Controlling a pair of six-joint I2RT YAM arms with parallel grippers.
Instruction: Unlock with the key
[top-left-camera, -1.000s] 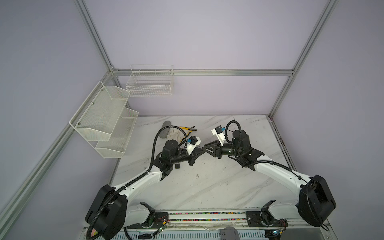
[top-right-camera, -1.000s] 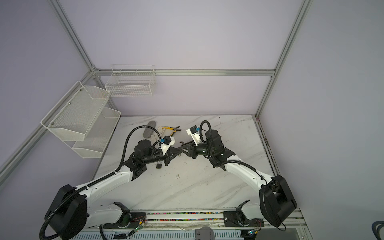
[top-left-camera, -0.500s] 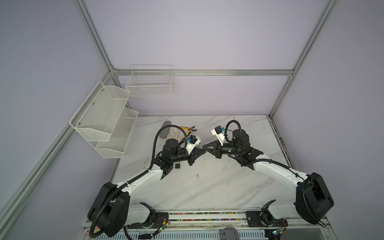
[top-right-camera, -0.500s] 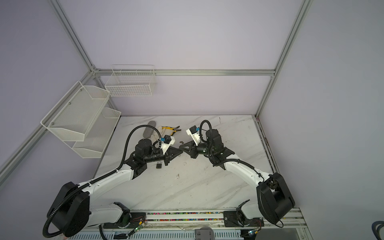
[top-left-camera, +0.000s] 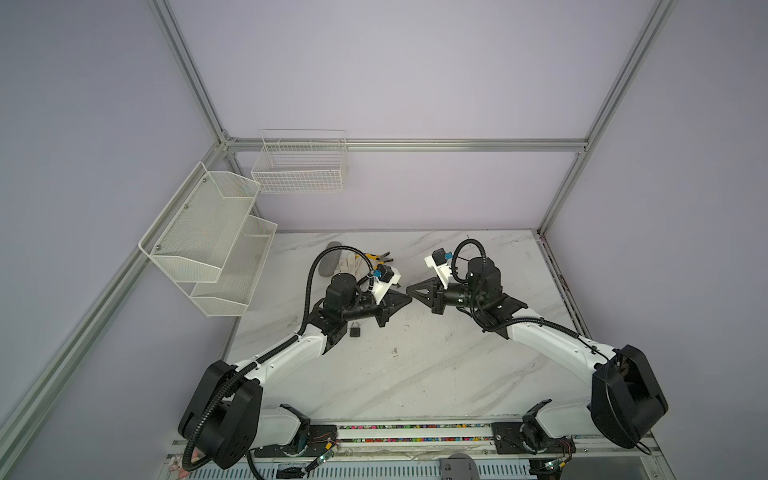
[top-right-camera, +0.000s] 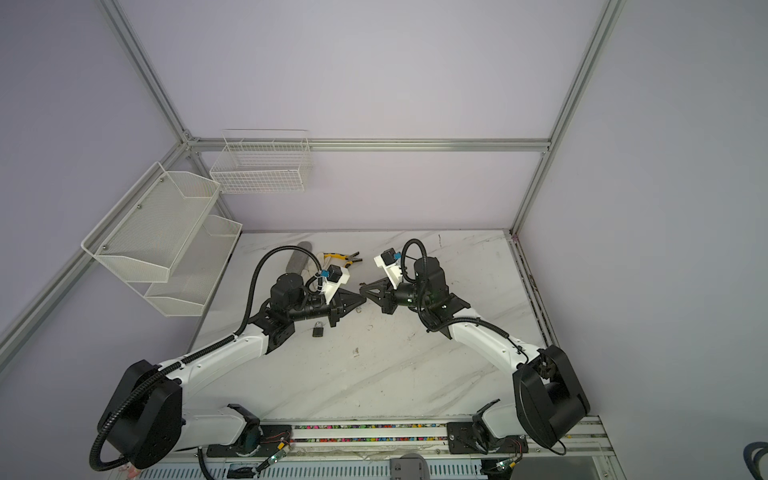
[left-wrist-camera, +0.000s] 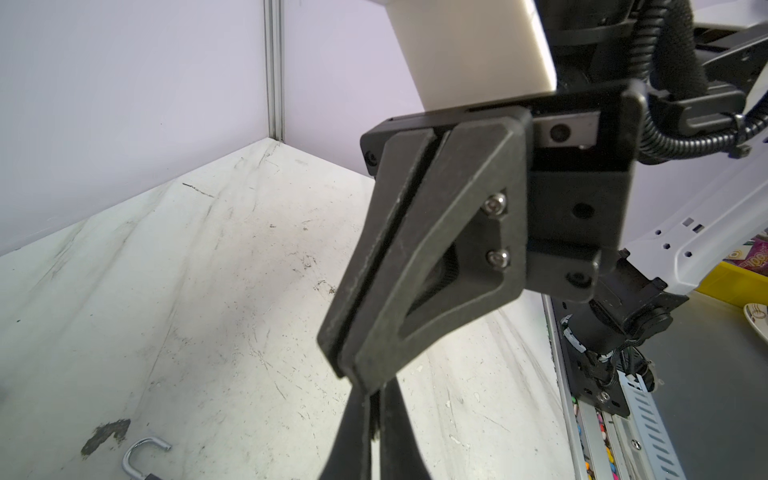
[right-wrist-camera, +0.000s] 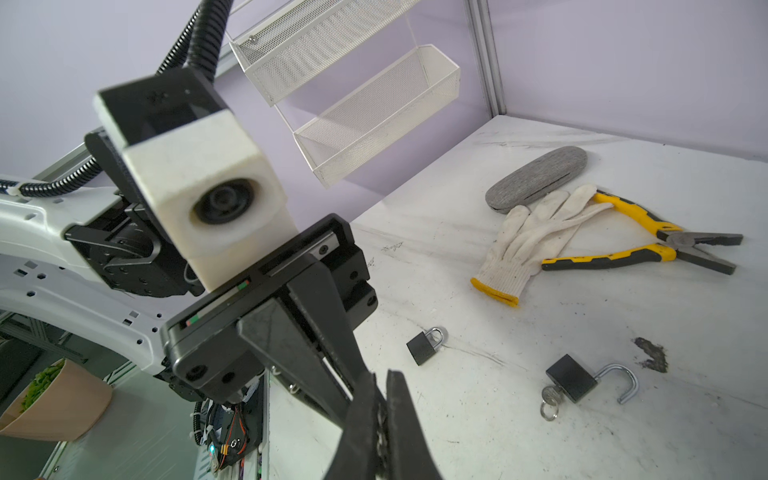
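Tips of left tool and right tool meet mid-frame, both closed; open padlock with key lies on the table

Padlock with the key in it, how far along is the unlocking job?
Done: the padlock lies on the table with its shackle swung open and the key in the keyhole. In hand: a small key; the left fingers and right fingers are shut, tips close together above the table. Left: maybe only the smaller padlock, whose shackle is closed, with no key visible in it.
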